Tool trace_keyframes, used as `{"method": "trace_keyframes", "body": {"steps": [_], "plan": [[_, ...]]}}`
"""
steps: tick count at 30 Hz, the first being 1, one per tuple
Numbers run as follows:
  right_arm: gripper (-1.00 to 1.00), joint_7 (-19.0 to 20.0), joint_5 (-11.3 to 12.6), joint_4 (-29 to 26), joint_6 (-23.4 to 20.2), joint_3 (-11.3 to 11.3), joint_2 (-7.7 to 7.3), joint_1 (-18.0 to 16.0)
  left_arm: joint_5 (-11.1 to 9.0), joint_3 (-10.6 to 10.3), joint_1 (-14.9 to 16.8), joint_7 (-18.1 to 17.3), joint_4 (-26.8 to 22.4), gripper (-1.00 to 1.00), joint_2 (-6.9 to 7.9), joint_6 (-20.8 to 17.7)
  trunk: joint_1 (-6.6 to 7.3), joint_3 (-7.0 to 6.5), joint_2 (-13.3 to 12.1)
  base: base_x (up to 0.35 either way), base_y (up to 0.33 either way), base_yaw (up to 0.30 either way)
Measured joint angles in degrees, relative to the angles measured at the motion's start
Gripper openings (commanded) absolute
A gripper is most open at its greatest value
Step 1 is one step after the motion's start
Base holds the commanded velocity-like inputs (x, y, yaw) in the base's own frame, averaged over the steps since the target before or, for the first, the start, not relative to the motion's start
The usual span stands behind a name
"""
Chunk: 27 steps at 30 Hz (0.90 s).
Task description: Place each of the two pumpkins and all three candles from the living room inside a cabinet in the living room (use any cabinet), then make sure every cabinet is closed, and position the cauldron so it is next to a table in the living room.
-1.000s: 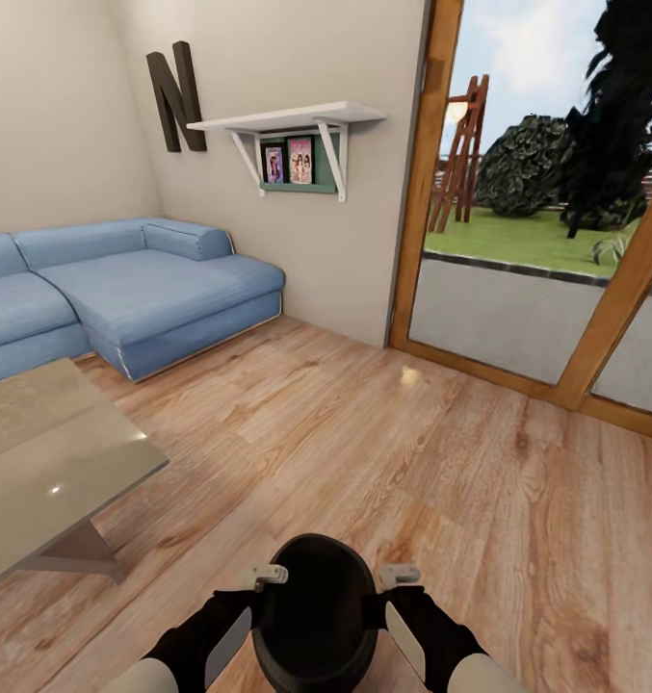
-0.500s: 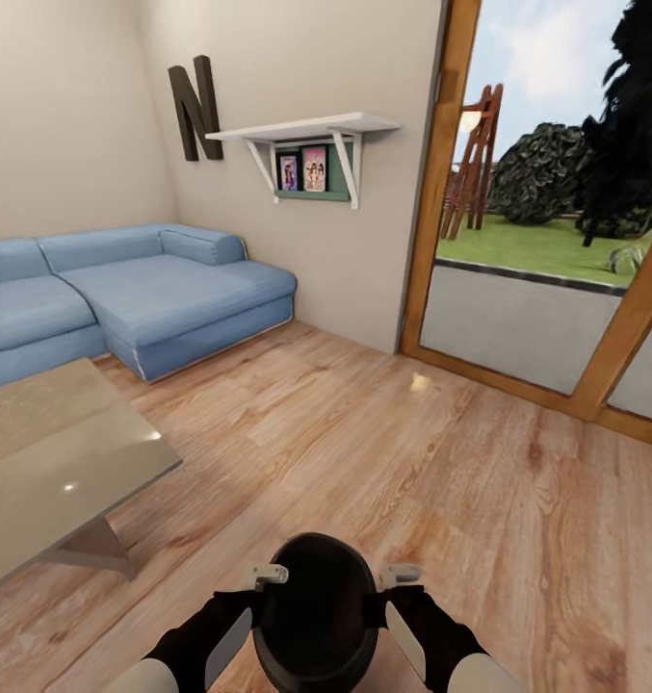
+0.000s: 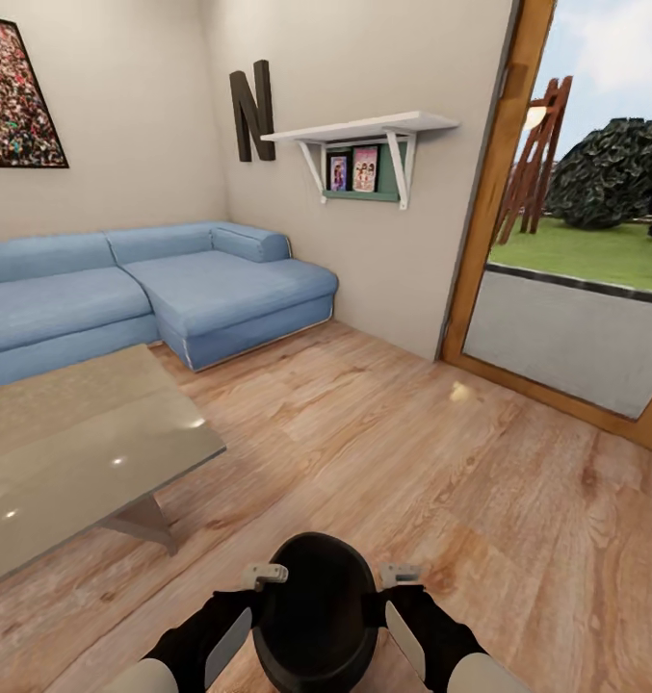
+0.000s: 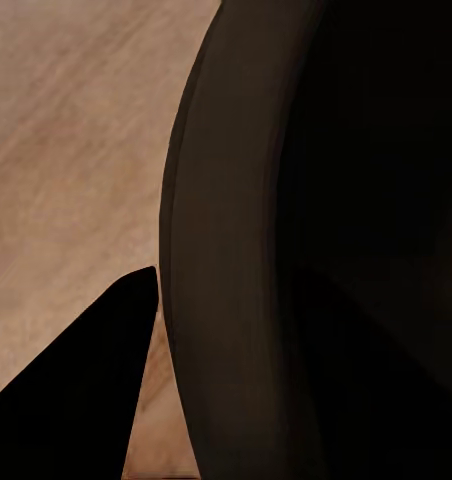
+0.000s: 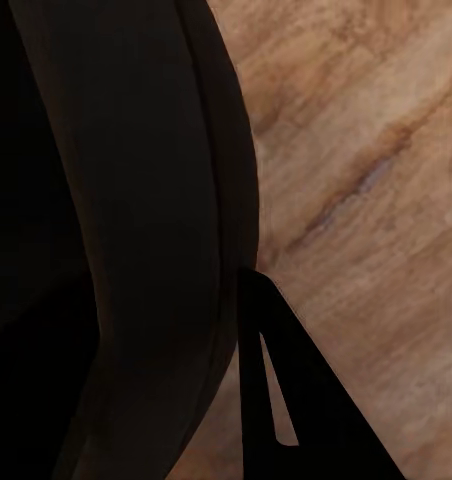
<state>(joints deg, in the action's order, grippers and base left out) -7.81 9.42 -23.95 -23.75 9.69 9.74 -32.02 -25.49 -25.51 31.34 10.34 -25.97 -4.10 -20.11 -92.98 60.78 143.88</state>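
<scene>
Step in hand: cauldron placement. Matte black round-bellied cauldron [image 3: 314,611] at bottom centre of the frame, carried above the wood-plank floor [image 3: 441,481], left gripper [image 3: 265,577] and right gripper [image 3: 400,576] each clamped on its rim. Glossy grey low coffee table [image 3: 75,452] lies at middle left, near. Next, by my judgement: close in leftward, lower the pot beside its slab leg

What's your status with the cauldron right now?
Both pincers, left and right, clamp the cauldron by its sides. Table ahead on the left. Bare floor between, nothing in the way.
</scene>
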Motion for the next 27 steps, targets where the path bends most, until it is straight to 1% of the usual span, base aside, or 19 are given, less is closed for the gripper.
{"method": "trace_keyframes", "body": {"steps": [2,5,27], "plan": [[-1.0,0.0,0.0,0.0,0.0,0.0,0.0,0.0,0.0,0.0,0.0,0.0,0.0,-1.0,-0.01,0.0,0.0,0.0,0.0,0.0,0.0,0.291],[-1.0,0.0,0.0,0.0,0.0,0.0,0.01,0.0,0.1,0.0,0.0,0.0,0.0,-1.0,-0.01,0.0,0.08,-0.66,0.0,0.0,0.0,0.291],[-1.0,-0.2,0.0,0.0,0.0,0.0,0.09,0.0,-0.3,-0.1,0.0,0.0,0.0,-1.0,0.08,0.1,0.08,-0.67,0.0,0.0,0.0,0.291]]}}
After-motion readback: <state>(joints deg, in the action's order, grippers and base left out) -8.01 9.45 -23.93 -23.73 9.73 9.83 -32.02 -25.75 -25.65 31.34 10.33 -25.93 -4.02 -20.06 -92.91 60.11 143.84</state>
